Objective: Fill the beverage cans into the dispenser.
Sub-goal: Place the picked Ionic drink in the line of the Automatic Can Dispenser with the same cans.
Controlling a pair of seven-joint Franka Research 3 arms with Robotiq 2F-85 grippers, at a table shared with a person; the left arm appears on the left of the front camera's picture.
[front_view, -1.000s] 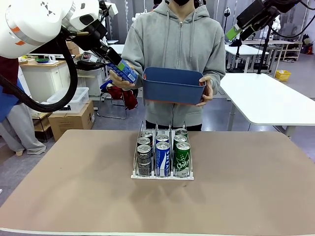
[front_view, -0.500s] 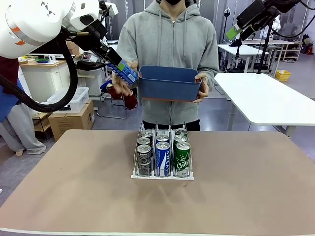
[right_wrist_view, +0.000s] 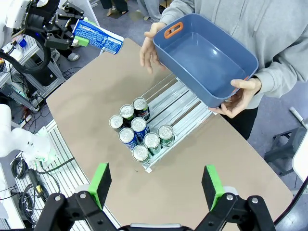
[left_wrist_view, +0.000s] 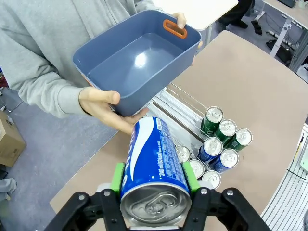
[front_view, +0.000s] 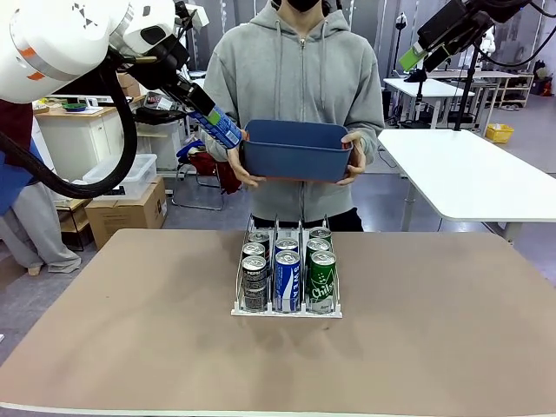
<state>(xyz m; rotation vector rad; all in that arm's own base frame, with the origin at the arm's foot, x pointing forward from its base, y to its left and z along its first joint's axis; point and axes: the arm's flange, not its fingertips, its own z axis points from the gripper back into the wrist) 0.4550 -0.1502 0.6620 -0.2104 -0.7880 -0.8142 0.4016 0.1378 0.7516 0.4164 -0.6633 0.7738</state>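
- We are holding a blue-and-white can (left_wrist_view: pixel 155 166) clamped between the green pads of our left end effector (left_wrist_view: pixel 155 185), raised high at ten o'clock of the dispenser (front_view: pixel 287 276), just beside the blue bin (front_view: pixel 297 150) that the person's hands (front_view: pixel 240 170) are carrying.
- Our right end effector (right_wrist_view: pixel 156 185) is hanging with its fingers wide apart and holding nothing, high at two o'clock of the rack.
- The dispenser is sitting mid-counter (front_view: pixel 417 330) with dark, blue and green cans (right_wrist_view: pixel 139 132) packed at its six o'clock end, three per outer lane and two in the middle.
- We judge the step in hand to be carrying this can to the rack; next we would be lowering it into the blue middle lane's free twelve o'clock end.
- The wire dividers leave narrow lanes, and the bin and hands are hovering above that far end, so room there looks tight; the counter at three and nine o'clock lies bare.
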